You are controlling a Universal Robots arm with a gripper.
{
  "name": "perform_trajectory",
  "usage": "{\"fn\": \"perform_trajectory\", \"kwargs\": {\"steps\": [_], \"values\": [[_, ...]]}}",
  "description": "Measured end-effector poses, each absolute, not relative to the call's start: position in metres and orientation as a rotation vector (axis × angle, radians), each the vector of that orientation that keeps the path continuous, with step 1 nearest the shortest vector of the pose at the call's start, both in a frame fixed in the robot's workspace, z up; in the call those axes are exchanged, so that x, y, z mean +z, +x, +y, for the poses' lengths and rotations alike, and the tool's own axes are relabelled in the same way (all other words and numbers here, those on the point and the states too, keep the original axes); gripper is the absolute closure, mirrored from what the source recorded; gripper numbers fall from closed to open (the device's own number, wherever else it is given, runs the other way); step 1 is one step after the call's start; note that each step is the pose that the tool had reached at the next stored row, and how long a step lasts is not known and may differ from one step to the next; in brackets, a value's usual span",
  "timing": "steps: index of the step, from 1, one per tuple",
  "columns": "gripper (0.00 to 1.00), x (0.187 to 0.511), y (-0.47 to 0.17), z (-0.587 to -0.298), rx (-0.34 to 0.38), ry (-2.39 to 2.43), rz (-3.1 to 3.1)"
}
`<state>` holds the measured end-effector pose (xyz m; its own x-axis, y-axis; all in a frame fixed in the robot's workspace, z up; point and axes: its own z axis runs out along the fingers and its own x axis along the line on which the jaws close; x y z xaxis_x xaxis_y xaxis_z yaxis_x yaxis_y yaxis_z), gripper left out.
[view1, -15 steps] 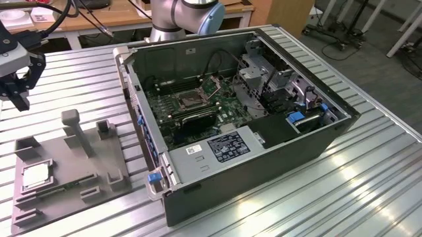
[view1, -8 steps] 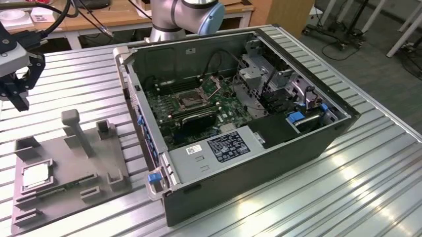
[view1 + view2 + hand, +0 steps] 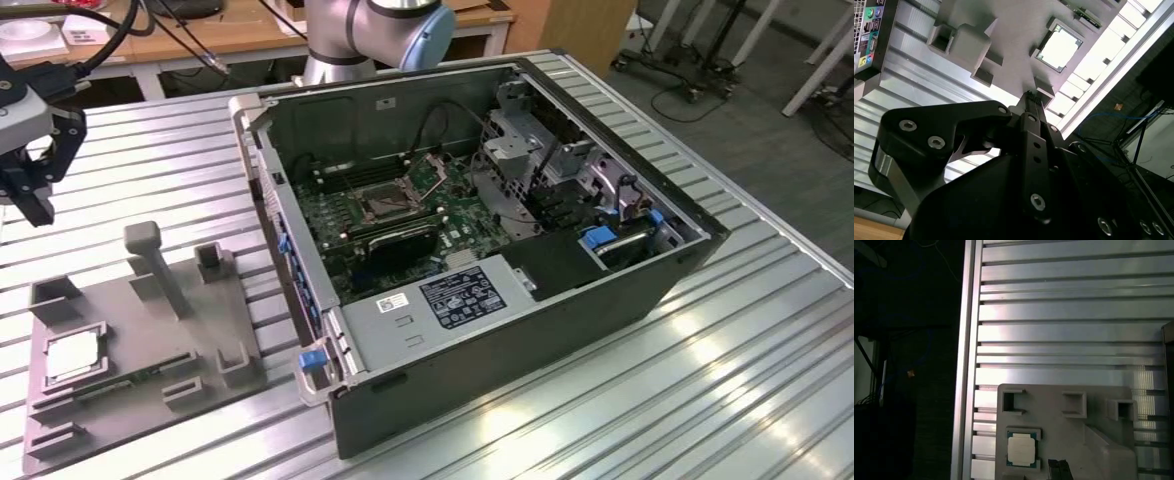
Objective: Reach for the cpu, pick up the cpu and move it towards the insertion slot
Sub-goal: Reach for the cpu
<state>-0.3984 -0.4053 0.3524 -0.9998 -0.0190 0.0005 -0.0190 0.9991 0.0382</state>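
The cpu (image 3: pixel 72 356), a small silvery square chip, lies flat in a recess of a grey holder plate (image 3: pixel 160 345) at the exterior view's left; both wrist views show the cpu (image 3: pixel 1059 48) (image 3: pixel 1021 449) too. My gripper (image 3: pixel 34 212) hangs well above the table beyond the plate's far end, apart from the chip. Its black fingers look shut with nothing between them, and the gripper (image 3: pixel 1030 95) (image 3: pixel 1059 466) points down near the plate. The insertion slot (image 3: pixel 387 205) is a silver-framed socket on the green board inside the open computer case (image 3: pixel 534 330).
The grey plate carries upright posts (image 3: pixel 151 265) and a narrow green circuit strip (image 3: pixel 120 383). The case stands to the exterior view's right of it on the ribbed aluminium table (image 3: pixel 721 380). The table's edge rail (image 3: pixel 966 365) runs close by the plate, with dark floor beyond.
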Motion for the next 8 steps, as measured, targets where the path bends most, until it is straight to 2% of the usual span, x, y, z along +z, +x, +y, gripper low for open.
{"fn": "perform_trajectory", "kwargs": {"steps": [8], "values": [[0.89,0.3524,-0.4021,-0.4053,-0.06,0.03,-3.14]]}}
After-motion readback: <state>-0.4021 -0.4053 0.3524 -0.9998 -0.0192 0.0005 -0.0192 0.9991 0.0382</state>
